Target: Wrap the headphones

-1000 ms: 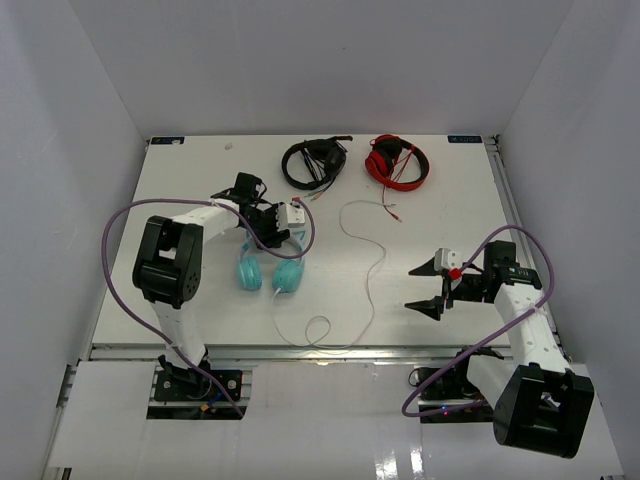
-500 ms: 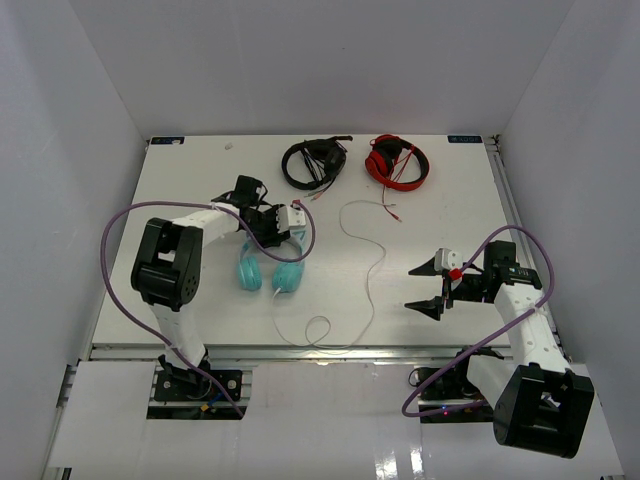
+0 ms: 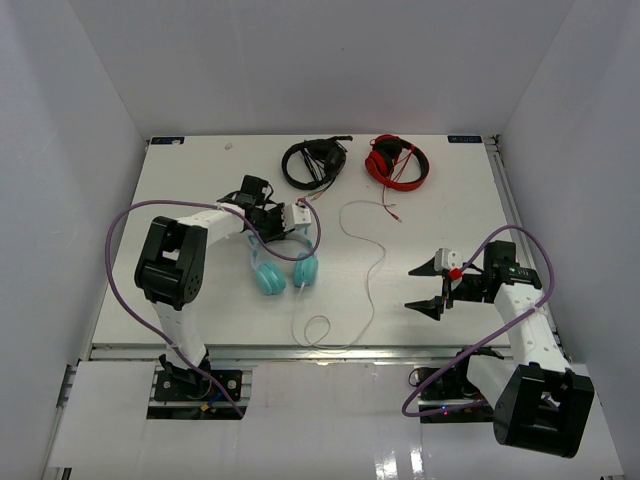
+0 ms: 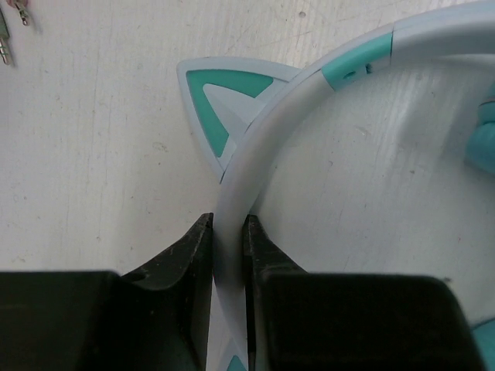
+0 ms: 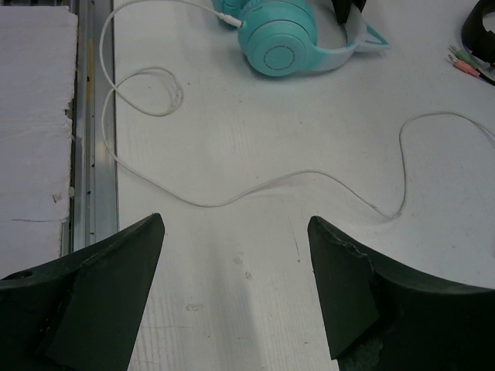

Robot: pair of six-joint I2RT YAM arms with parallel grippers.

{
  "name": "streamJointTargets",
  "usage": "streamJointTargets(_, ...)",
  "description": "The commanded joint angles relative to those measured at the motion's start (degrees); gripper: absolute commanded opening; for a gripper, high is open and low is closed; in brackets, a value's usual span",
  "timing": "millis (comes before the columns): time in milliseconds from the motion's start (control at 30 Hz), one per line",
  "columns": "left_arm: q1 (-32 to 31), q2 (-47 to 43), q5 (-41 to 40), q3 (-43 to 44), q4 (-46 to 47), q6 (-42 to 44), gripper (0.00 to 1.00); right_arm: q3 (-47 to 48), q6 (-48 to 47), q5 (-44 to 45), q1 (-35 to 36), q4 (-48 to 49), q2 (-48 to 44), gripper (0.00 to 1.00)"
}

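Observation:
The teal headphones (image 3: 268, 280) lie on the white table, left of centre, ear cups toward the near edge. My left gripper (image 3: 285, 222) is shut on their whitish headband (image 4: 267, 143), just below a cat ear (image 4: 220, 100); both fingers press the band's sides at the gripper tips (image 4: 229, 222). The thin white cable (image 3: 371, 268) runs from the cups, loops near the front edge and snakes up the middle. My right gripper (image 3: 425, 287) hovers open at the right. From its wrist view the right gripper (image 5: 236, 224) holds nothing, with the cable (image 5: 255, 189) and the headphones (image 5: 282, 39) ahead.
Black headphones (image 3: 313, 162) and red headphones (image 3: 398, 160) lie at the back of the table. Two jack plugs (image 4: 8, 39) show beside the cat ear. A metal rail (image 5: 93, 154) borders the table's near edge. White walls enclose three sides.
My left gripper has shut on the headband. The headphones have slid a little to the right with it, and the cable by the cups shifted too. The right arm is unmoved.

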Motion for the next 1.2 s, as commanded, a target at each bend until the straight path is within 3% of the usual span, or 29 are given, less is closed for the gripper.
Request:
streamJointTargets(0,-0.8,0.4,-3.7,-3.2,0.3,-4.2,0.0,1.8,-0.8,-2.0,0.0,-1.2,-0.2,0.81)
streamJointTargets(133,-0.8,-1.7,-6.7,-2.1,1.7,-12.3,0.0,1.8,-0.8,-1.9,-0.1,-1.2,-0.3,0.81)
streamJointTargets(233,-0.7,-4.1,-10.6,0.0,2.2,-23.7,0.0,1.9,-0.2,-1.5,-0.1,-1.0,-0.4,0.8)
streamJointTargets(300,-0.7,-5.3,-17.6,1.5,2.1,-36.5,0.0,1.9,1.8,-0.9,-0.1,-0.5,-0.5,0.79)
streamJointTargets(333,-0.7,-5.8,-20.1,1.8,1.6,-36.8,0.0,2.0,4.2,-0.9,-0.1,0.5,-0.5,0.77)
streamJointTargets(433,-0.3,-10.6,-28.4,0.9,-0.8,-57.3,0.0,3.3,16.9,1.7,-0.1,8.4,-0.3,0.76)
streamJointTargets(533,2.0,-19.2,-22.3,-7.5,1.9,-72.4,0.0,5.8,27.6,6.0,0.2,14.0,-0.7,0.77)
streamJointTargets(633,4.7,-28.0,-16.9,-16.1,7.0,-84.6,0.0,9.0,34.4,9.2,2.4,16.8,-0.4,0.84)
streamJointTargets(733,6.4,-34.9,-17.2,-24.3,9.3,-96.8,0.0,12.0,40.2,13.0,10.3,18.5,1.2,0.88)
streamJointTargets(867,7.1,-43.0,-17.8,-28.3,9.7,-106.2,0.0,12.7,52.1,23.2,21.6,28.0,2.4,0.93)
streamJointTargets(933,7.2,-46.0,-18.4,-29.4,8.7,-109.7,0.0,13.4,53.6,23.1,25.0,30.9,3.2,0.98)
streamJointTargets(1167,7.2,-51.5,-19.0,-26.2,0.3,-113.3,0.0,21.1,59.6,23.0,30.3,38.5,14.2,0.96)
